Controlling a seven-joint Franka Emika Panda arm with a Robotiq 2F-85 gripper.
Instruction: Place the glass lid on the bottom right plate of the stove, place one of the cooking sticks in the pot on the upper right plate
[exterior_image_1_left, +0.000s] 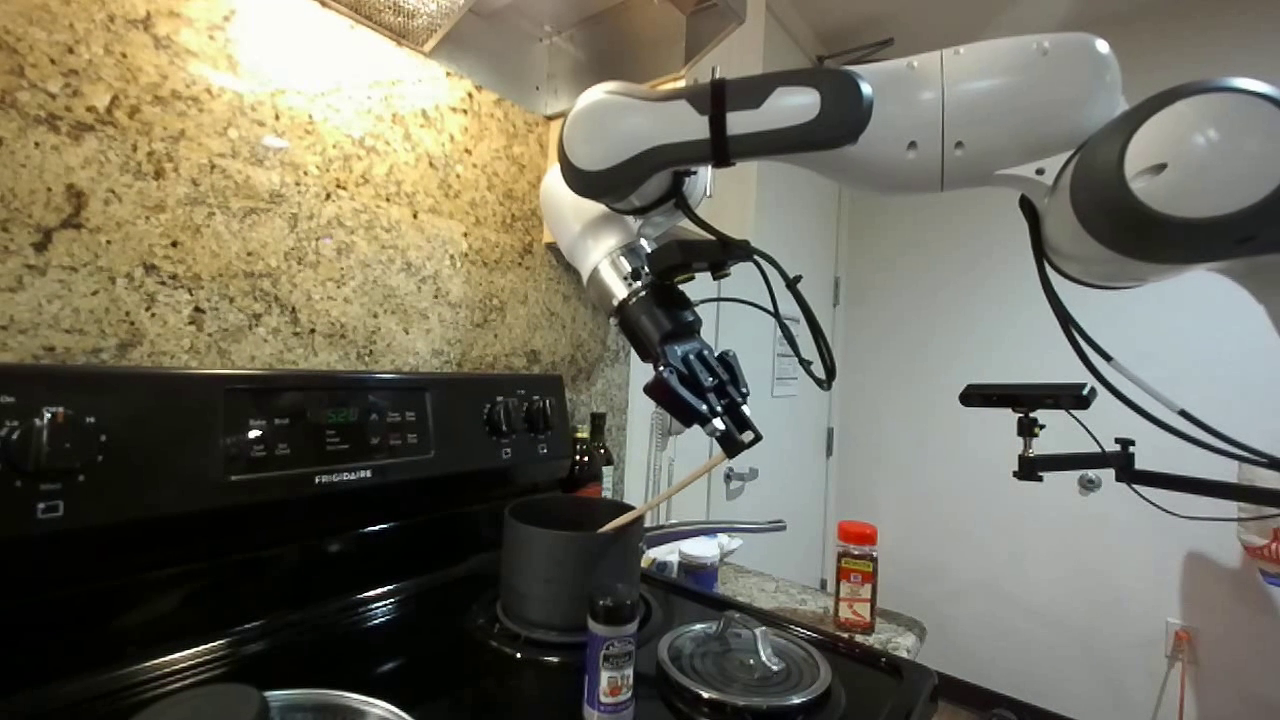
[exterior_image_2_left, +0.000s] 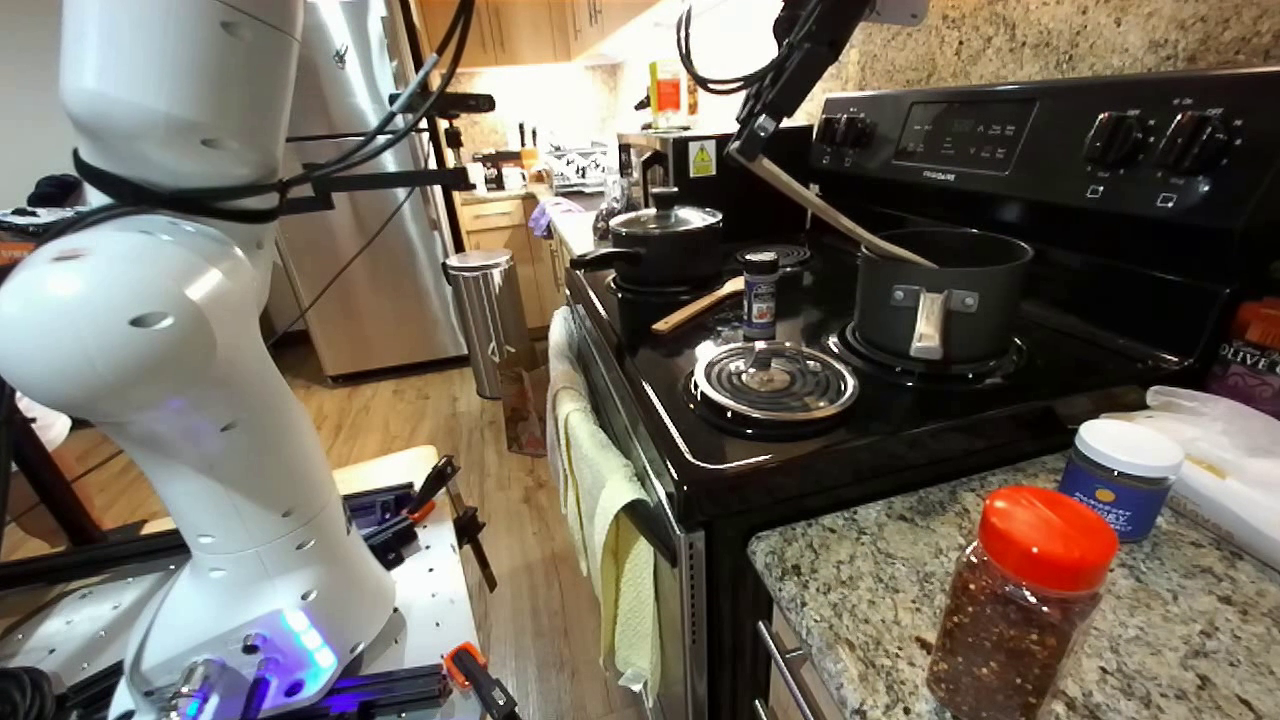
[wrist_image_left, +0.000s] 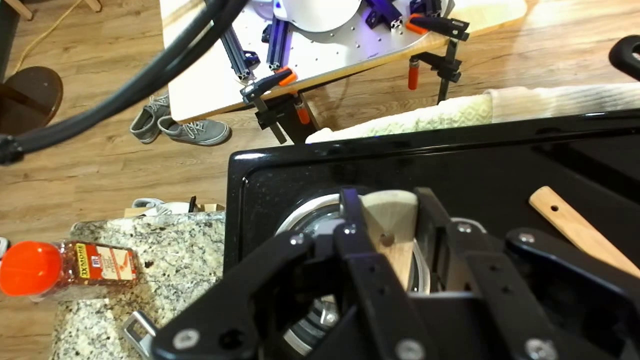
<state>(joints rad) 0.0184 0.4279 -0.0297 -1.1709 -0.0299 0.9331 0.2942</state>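
My gripper (exterior_image_1_left: 735, 438) is shut on the upper end of a wooden cooking stick (exterior_image_1_left: 665, 497). In the wrist view the stick's end (wrist_image_left: 390, 220) sits between both fingers (wrist_image_left: 388, 197). The stick slants down over the rim of the dark pot (exterior_image_1_left: 560, 570), and its lower tip is inside, partly hidden by the wall. The pot (exterior_image_2_left: 945, 310) stands on the back burner nearest the counter. The glass lid (exterior_image_2_left: 775, 380) lies flat on the front burner beside it, partly covered by my fingers in the wrist view (wrist_image_left: 306, 321). Another wooden stick (exterior_image_2_left: 700, 305) lies on the stovetop.
A spice bottle (exterior_image_2_left: 760, 300) stands on the stove between the burners. A lidded black pot (exterior_image_2_left: 665, 250) is at the far front burner. A red-capped jar (exterior_image_2_left: 1020, 610) and a blue jar (exterior_image_2_left: 1120, 480) stand on the counter. The stove's back panel (exterior_image_1_left: 300, 430) rises behind the pot.
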